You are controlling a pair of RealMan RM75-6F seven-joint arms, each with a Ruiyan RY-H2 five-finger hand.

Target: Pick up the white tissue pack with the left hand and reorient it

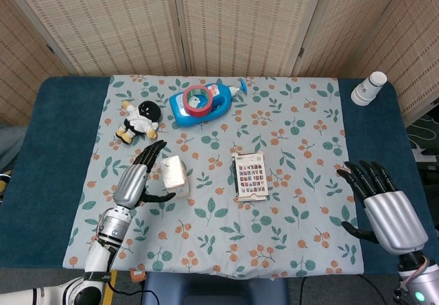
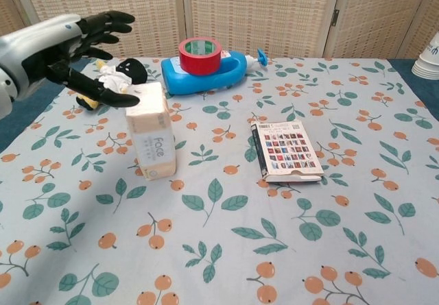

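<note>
The white tissue pack (image 1: 175,175) (image 2: 152,138) stands upright on its end on the floral cloth, with the word "face" on its front. My left hand (image 1: 137,179) (image 2: 62,44) hovers raised to its left with fingers spread, holding nothing; whether the thumb tip touches the pack's top edge is not clear. My right hand (image 1: 385,210) is open at the right near corner of the table, far from the pack; the chest view does not show it.
A small booklet (image 1: 250,175) (image 2: 286,150) lies right of the pack. A blue bottle (image 1: 207,103) (image 2: 206,73) with a red tape roll (image 2: 199,51) on it lies behind, beside a black-and-white plush doll (image 1: 141,120). A white paper cup stack (image 1: 369,88) stands back right.
</note>
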